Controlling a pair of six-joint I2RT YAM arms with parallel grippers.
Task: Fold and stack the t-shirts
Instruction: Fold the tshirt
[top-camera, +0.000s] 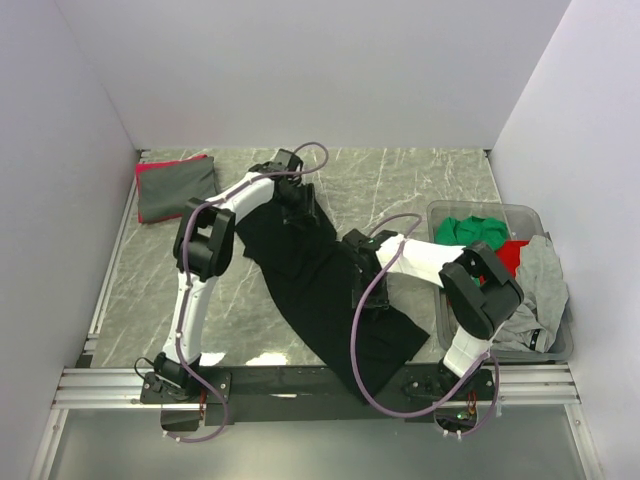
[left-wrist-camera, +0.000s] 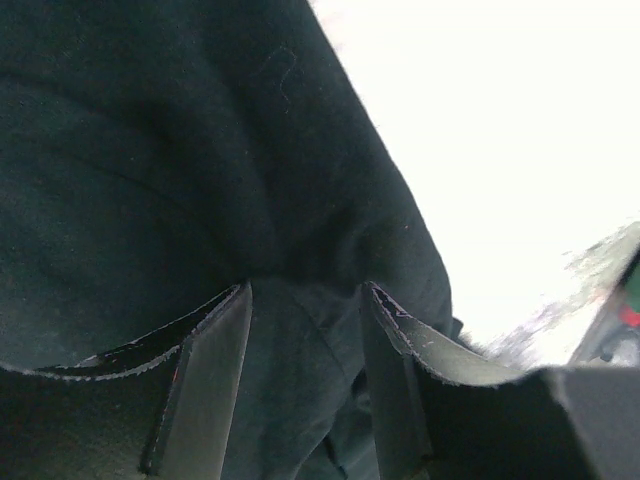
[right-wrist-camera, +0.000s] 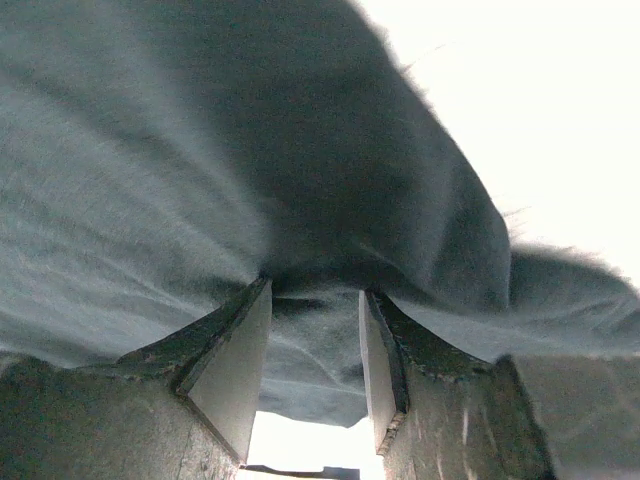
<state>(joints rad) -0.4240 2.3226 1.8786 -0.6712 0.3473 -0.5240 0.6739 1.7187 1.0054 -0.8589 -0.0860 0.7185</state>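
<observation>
2 grippers share the black t-shirt (top-camera: 310, 270), which runs as a long slanted band from the table's middle down to the near edge, where its lower end hangs over the metal rail (top-camera: 120, 385). The left gripper (top-camera: 297, 212) is at the band's far end and the right gripper (top-camera: 358, 268) is near its middle. In the left wrist view, the fingers (left-wrist-camera: 205, 385) stand half open over black cloth that fills the gap between them. In the right wrist view, the fingers (right-wrist-camera: 235, 370) stand part open over the same shirt, with bright light below the cloth.

3 white walls close the marble table (top-camera: 420, 185) on the left, back and right. Bare marble lies open behind the shirt and to its left and right. Purple cables (top-camera: 360, 330) loop from both arms, and the right one crosses over the shirt's lower part.

1 folded grey t-shirt (top-camera: 178, 192) sits in the far left corner, well apart from the black one, with a red t-shirt (top-camera: 165, 163) showing at its edges.

1 clear grey plastic bin (top-camera: 480, 207) stands against the right wall, just beside the right arm's elbow. It holds a green t-shirt (top-camera: 465, 230), a red garment (top-camera: 515, 255) and a loose grey t-shirt (top-camera: 540, 280) that spills over the bin's rim.
</observation>
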